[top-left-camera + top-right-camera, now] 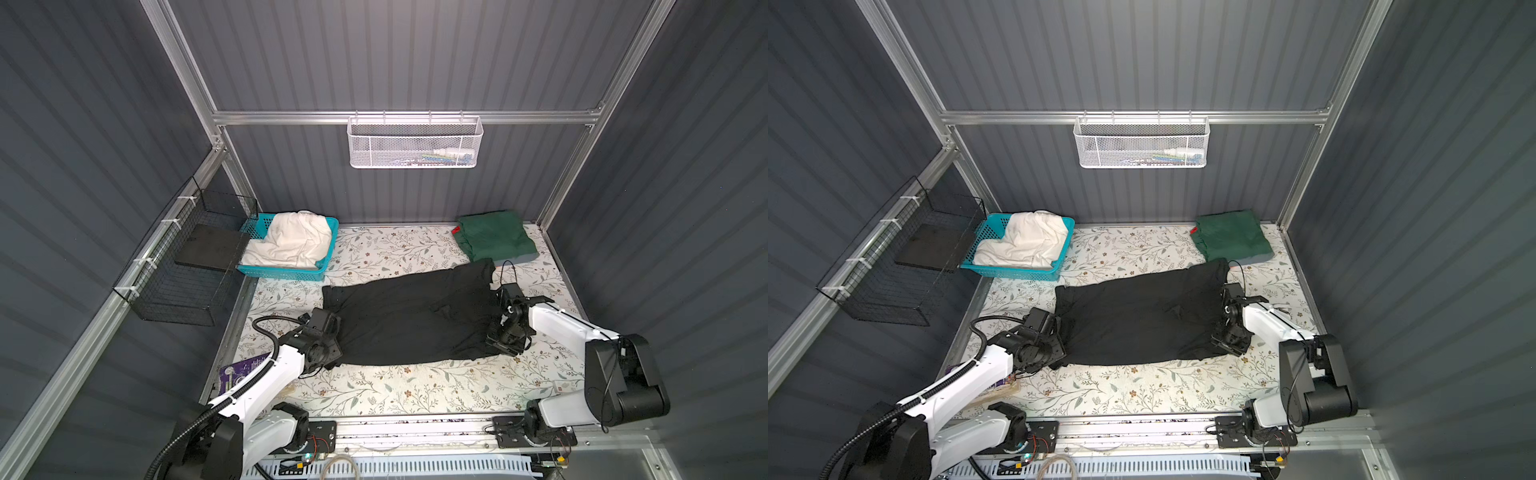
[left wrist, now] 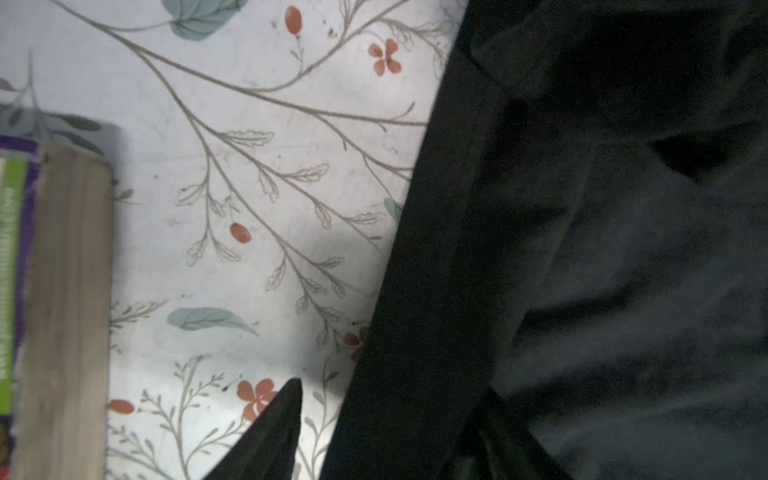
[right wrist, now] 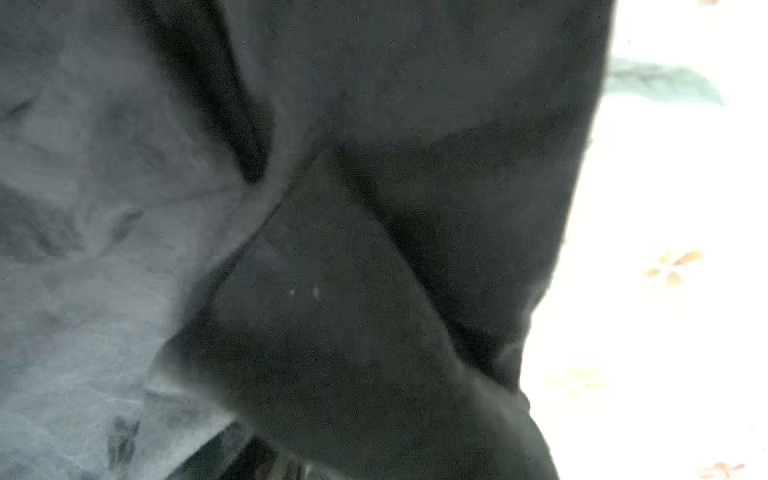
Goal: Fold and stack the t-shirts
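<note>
A black t-shirt (image 1: 411, 316) (image 1: 1138, 320) lies folded into a long band across the middle of the flowered table. My left gripper (image 1: 332, 363) (image 2: 390, 395) is at its near left corner, jaws apart. One finger (image 2: 286, 415) rests on the table and the other over the cloth, with the hem (image 2: 415, 291) between them. My right gripper (image 1: 498, 349) (image 1: 1223, 345) is down at the near right corner. Black cloth (image 3: 374, 249) fills its wrist view and hides the jaws. A folded dark green shirt (image 1: 494, 237) lies on a grey one (image 1: 523, 258) at the back right, with a red edge (image 1: 455, 230) showing. A cream-white shirt (image 1: 291, 241) is heaped in the basket.
The turquoise basket (image 1: 282, 272) stands at the back left. A black wire basket (image 1: 183, 282) hangs on the left wall and a white mesh basket (image 1: 415, 143) on the back wall. A purple packet with a wooden strip (image 2: 62, 311) lies by the table's left edge.
</note>
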You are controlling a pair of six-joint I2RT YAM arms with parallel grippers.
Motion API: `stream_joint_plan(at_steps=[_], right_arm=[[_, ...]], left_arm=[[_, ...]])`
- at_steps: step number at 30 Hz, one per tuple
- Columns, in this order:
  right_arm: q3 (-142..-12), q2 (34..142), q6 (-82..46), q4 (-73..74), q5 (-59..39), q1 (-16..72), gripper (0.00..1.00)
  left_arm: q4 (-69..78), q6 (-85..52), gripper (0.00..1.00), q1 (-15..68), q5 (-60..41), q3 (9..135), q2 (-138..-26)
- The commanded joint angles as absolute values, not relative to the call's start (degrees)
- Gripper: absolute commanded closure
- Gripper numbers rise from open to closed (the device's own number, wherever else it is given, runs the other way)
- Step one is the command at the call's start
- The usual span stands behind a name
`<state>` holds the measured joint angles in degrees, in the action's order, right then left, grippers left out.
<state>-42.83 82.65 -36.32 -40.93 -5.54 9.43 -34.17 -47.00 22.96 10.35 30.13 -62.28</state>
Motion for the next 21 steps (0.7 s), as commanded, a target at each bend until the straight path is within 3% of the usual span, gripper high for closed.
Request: stream_joint_plan(at_steps=[1,11,16,21], right_arm=[[-42.0,83.0,-37.4,-39.9,-4.3,9.7,0.53],[-40.6,83.4,-38.1,-38.6,-3.1,9.9,0.65],[-40.4,82.5,-37.9,-38.6,-2.9,10.0,0.82],[-40.7,81.7,-37.7,-39.3,-2.7,10.1,1.0]], left_arm=[[-34.6,-47.6,0.35,23.1,9.1,30.3,-60.7],[-33.0,-47.7,0.38,23.2,6.9,29.2,-62.3],[-31.7,-48.0,0.58,23.2,6.1,28.8,-63.1],[-31.6,-47.3,0.71,23.2,6.9,30.0,-64.1]])
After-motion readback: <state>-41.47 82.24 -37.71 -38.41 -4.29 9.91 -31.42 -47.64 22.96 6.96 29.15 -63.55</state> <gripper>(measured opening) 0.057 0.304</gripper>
